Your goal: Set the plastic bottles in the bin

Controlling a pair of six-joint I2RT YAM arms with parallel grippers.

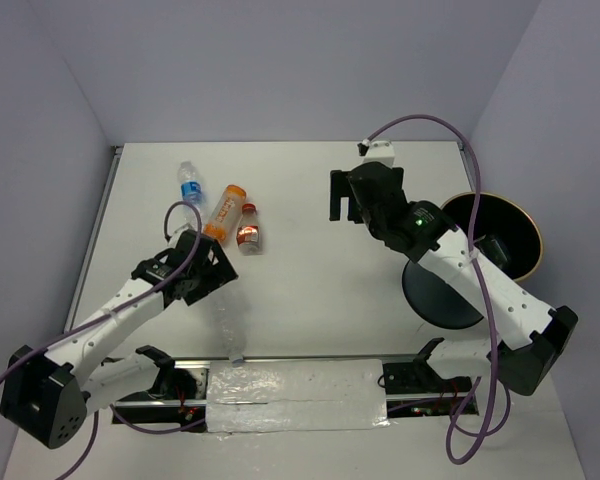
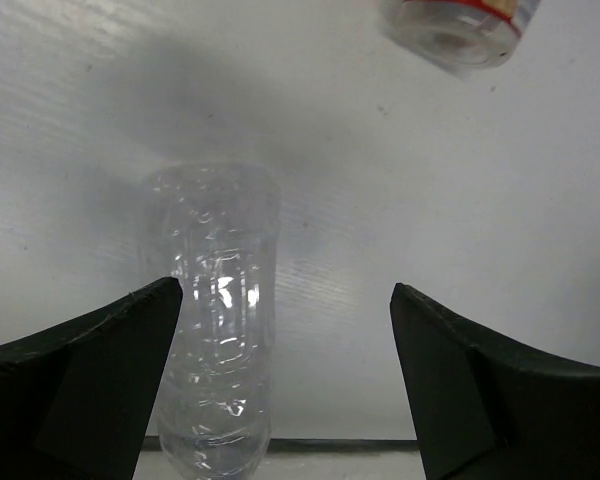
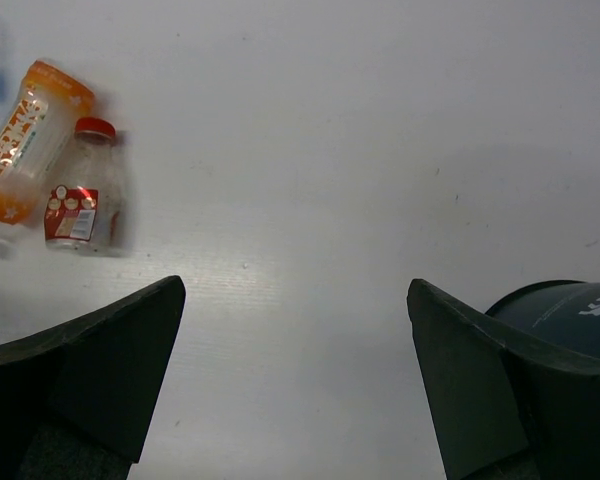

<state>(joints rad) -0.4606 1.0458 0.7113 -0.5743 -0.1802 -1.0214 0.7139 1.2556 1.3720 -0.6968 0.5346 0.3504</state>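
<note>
L gripper (image 1: 212, 272) is spread wide, gripping nothing; in its wrist cam the jaws (image 2: 280, 300) stand either side of the plain clear bottle (image 2: 215, 350), which lies flat on the table (image 1: 310, 300) w/ its body nearer the finger on the pic's left (contact w/ that finger can't be judged). From the top cam that bottle (image 1: 228, 320) is a faint shape just on the near side of the L gripper, towards the arm bases. R gripper (image 1: 345, 200) is also released & wide, w/ only bare table between its fingers (image 3: 295, 290). Three more bottles lie together at the far left of the table: blue-labelled one (image 1: 189, 187) furthest out, orange one (image 1: 225, 212) next to it, short red-labelled one (image 1: 248, 228) just beside the orange. The red-labelled one's base also shows at the top of the L wrist view (image 2: 460, 30). The bin (image 1: 515, 235) sits at the right edge, partly behind the R arm, well apart from the bottles; upright or tipped, can't tell.
</note>
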